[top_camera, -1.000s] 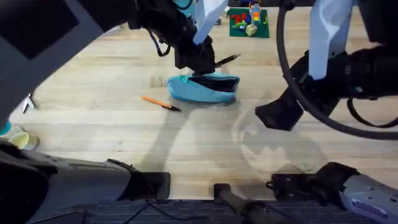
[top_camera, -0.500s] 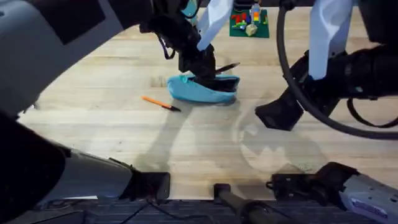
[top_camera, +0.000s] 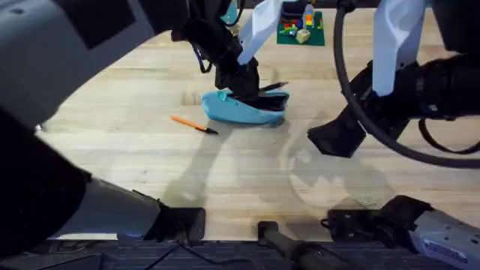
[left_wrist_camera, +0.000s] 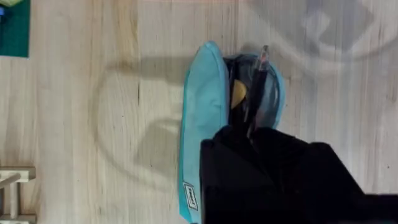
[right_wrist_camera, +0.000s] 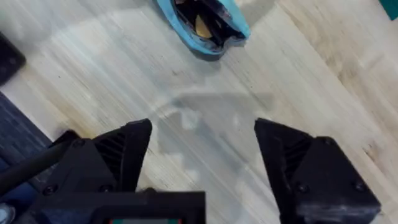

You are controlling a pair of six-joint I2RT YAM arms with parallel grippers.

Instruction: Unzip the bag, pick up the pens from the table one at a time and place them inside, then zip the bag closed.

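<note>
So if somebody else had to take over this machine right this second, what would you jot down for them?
Left end effector: shut on the black pen, lowering it into the open bag.
Right end effector: open, holding nothing, above bare table to the right of the bag.
Done: bag unzipped, lying mid-table; something yellowish sits inside it.
Left: release the black pen, fetch the orange pen lying on the table left of the bag, put it in, zip the bag closed.
</note>
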